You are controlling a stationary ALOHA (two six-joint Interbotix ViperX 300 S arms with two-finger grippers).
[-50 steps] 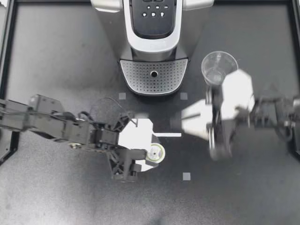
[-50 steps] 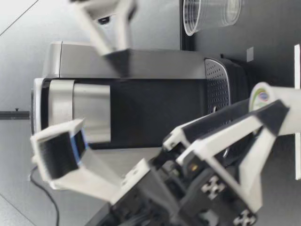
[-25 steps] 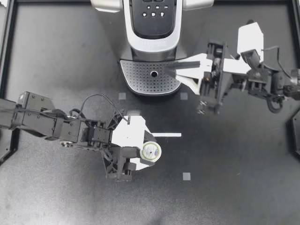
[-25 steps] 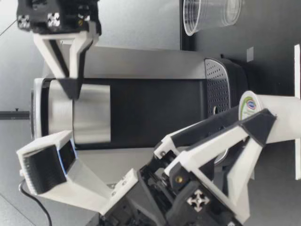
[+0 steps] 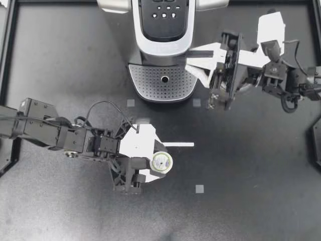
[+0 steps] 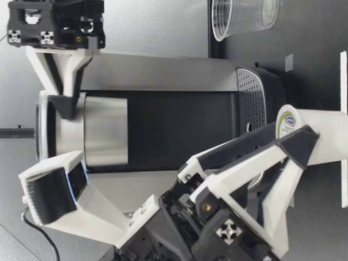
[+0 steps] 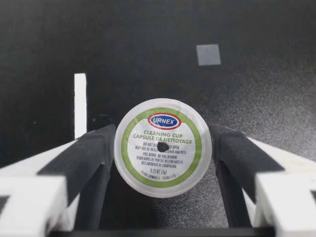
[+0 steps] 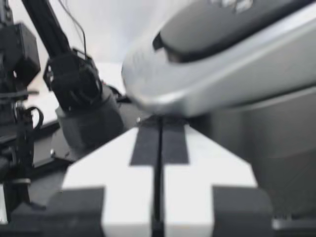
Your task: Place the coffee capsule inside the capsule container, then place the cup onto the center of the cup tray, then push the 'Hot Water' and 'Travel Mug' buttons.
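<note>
The coffee capsule [image 5: 162,161], white with a green-rimmed foil lid, is held upright just above the table by my left gripper [image 5: 159,163], in front of the coffee machine [image 5: 163,35]. In the left wrist view both fingers [image 7: 94,153] press the capsule [image 7: 163,148] from two sides. My right gripper [image 5: 190,52] is shut and empty, its tips against the machine's right side up by the lid [image 8: 232,74]. The clear plastic cup [image 6: 244,19] stands upright beside the machine; in the top view my right arm covers it. The perforated cup tray [image 5: 164,83] is bare.
The button panel [image 5: 164,11] sits on top of the machine. White tape marks [image 5: 199,189] and a white strip [image 5: 179,144] lie on the black table. A black frame [image 5: 7,60] borders the table.
My right gripper has swung from beside the cup up to the machine's right side near the lid. My left gripper holds the capsule almost still, now slightly raised.
</note>
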